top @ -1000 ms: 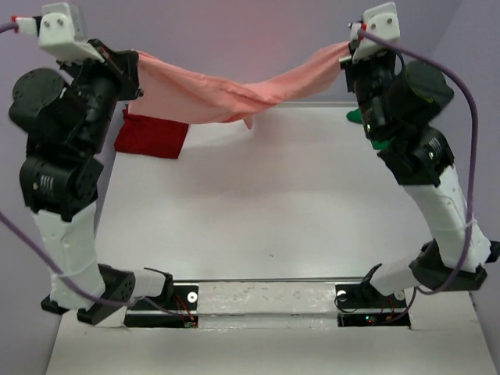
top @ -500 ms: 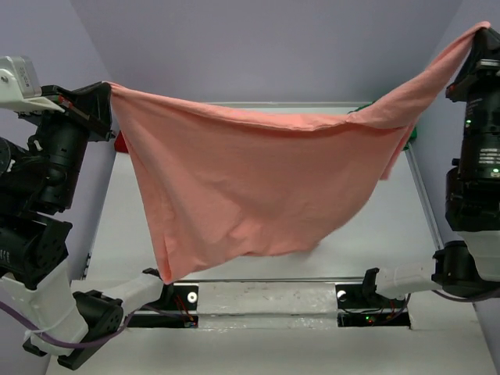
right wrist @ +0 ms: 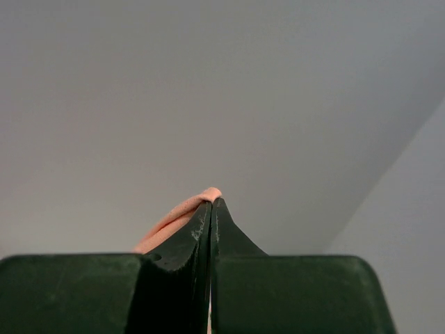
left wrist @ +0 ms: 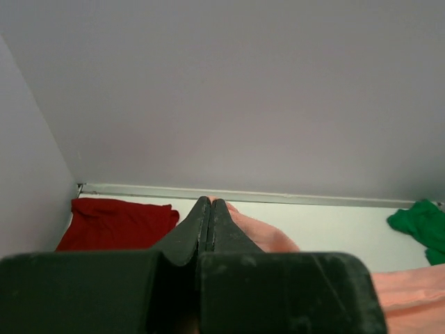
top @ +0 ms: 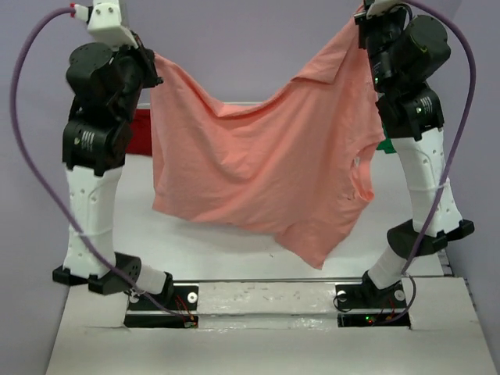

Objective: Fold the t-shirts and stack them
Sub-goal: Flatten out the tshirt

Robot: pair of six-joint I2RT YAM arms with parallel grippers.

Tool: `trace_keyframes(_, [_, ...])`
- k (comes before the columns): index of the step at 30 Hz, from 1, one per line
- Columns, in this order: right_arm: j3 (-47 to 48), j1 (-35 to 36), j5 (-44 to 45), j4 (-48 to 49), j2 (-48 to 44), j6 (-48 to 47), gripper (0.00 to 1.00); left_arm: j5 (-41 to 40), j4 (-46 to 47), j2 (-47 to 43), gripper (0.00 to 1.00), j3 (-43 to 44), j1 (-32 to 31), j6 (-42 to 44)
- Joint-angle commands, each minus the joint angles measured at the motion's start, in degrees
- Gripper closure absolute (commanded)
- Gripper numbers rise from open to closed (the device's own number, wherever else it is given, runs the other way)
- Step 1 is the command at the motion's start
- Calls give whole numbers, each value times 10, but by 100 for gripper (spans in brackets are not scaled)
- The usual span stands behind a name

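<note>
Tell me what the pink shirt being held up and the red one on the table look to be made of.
Salmon-pink shirt: thin, soft knit cloth, probably cotton jersey, matte; it sags in loose folds. Dark red shirt: likely the same matte cloth; it lies on the table with soft creases, weave too small to tell.

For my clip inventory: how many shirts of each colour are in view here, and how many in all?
Pink shirt: 1
Red shirt: 1
Green shirt: 1
Total: 3
</note>
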Motion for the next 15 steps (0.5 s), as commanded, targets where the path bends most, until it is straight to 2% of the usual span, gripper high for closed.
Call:
trace_keyframes(1, [27,-110,-88,-45,-2,91,100,42,33,60,100,44,56,12])
trace_keyframes(4, [9,-160,-106,-39,-8,87,100,83,32,102,100,67,99,7])
trace_keyframes(9, [10,-171,-105,-36,-21,77,100,128,24,134,100,104,149,-6])
trace_keyframes(15, [-25,-171,-89,-36,-75,62,100,144,38,96,100,55,156,-12])
